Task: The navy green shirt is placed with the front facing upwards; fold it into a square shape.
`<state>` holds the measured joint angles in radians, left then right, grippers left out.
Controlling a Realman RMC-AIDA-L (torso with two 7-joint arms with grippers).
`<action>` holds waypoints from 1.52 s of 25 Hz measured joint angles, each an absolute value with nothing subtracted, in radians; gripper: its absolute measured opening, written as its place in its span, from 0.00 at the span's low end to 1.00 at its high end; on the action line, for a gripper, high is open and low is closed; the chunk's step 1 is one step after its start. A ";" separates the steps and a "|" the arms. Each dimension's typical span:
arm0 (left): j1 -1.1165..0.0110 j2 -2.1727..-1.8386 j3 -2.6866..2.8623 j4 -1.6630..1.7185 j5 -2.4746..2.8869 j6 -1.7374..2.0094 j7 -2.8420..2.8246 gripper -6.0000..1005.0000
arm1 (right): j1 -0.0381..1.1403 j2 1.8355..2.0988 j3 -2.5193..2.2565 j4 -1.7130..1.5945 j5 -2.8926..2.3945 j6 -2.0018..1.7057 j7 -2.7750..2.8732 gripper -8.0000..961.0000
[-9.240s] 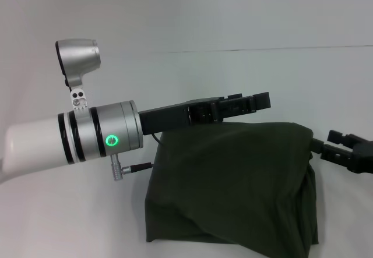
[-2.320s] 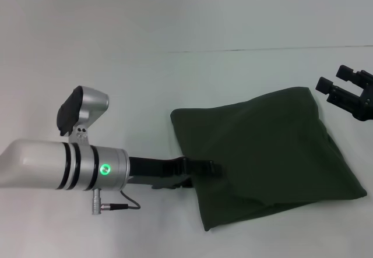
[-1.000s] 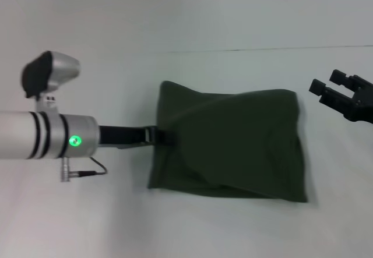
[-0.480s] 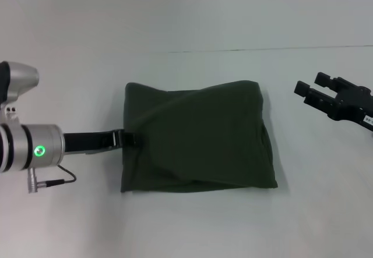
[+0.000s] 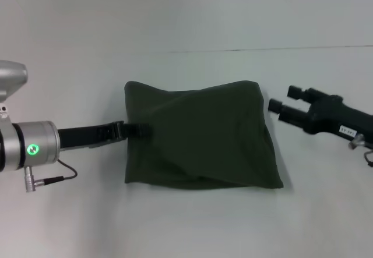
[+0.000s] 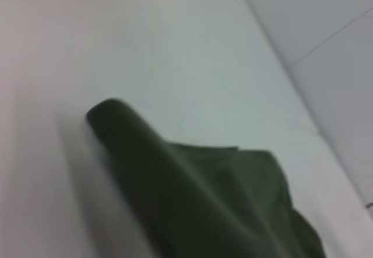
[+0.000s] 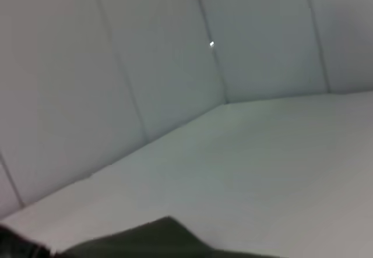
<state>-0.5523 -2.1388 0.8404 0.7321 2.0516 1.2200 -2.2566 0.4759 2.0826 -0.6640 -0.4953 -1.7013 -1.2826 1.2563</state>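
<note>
The soft, dark olive shirt, folded into a rumpled near-square, lies mid-tabletop, the left tool clamped on its left edge, while the right tool, prongs apart, hovers beside its far right corner.

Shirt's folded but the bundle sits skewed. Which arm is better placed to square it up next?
Probably the left. The left gripper is already at the navy green shirt's left edge, apparently gripping it. The right gripper is open and hovers beside the right edge, not touching the cloth.
</note>
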 joint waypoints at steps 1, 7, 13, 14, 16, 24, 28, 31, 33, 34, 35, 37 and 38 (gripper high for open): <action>-0.550 -2.139 0.830 0.733 2.043 1.229 -2.241 0.19 | 0.472 2.080 -0.683 -0.500 -1.701 -1.285 1.256 0.79; -0.543 -2.126 0.804 0.744 2.046 1.249 -2.220 0.34 | 0.434 2.060 -0.728 -0.519 -1.722 -1.317 1.266 0.79; -0.519 -2.127 0.733 0.797 2.041 1.299 -2.164 0.66 | 0.431 2.069 -0.733 -0.530 -1.795 -1.391 1.261 0.79; -0.515 -2.129 0.720 0.813 2.031 1.311 -2.151 0.71 | 0.437 2.075 -0.735 -0.530 -1.818 -1.408 1.260 0.79; -0.509 -2.132 0.710 0.834 2.013 1.330 -2.139 0.79 | 0.448 2.085 -0.742 -0.529 -1.866 -1.434 1.258 0.79; -0.502 -2.141 0.702 0.848 1.983 1.346 -2.115 0.96 | 0.450 2.091 -0.796 -0.478 -1.903 -1.398 1.275 0.78; -0.507 -2.147 0.700 0.848 1.982 1.348 -2.111 0.96 | 0.439 2.086 -0.792 -0.477 -1.903 -1.337 1.322 0.78; -0.507 -2.148 0.700 0.848 1.974 1.349 -2.110 0.96 | 0.437 2.086 -0.790 -0.477 -1.902 -1.288 1.349 0.78; -0.505 -2.148 0.701 0.848 1.965 1.353 -2.109 0.96 | 0.437 2.086 -0.783 -0.477 -1.899 -1.266 1.359 0.78; -0.505 -2.148 0.701 0.848 1.965 1.353 -2.109 0.96 | 0.437 2.086 -0.773 -0.477 -1.899 -1.260 1.363 0.78; -0.502 -2.148 0.700 0.848 1.957 1.363 -2.107 0.96 | 0.437 2.086 -0.757 -0.478 -1.898 -1.259 1.364 0.78; -0.501 -2.148 0.699 0.848 1.956 1.367 -2.106 0.96 | 0.437 2.086 -0.711 -0.483 -1.897 -1.294 1.361 0.78; -0.501 -2.148 0.699 0.848 1.955 1.368 -2.105 0.96 | 0.437 2.086 -0.691 -0.486 -1.896 -1.318 1.358 0.78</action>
<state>-0.5008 -2.1480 0.6985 0.8483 1.9554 1.3684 -2.1049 0.4371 2.0861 -0.6909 -0.4856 -1.8960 -1.3180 1.3578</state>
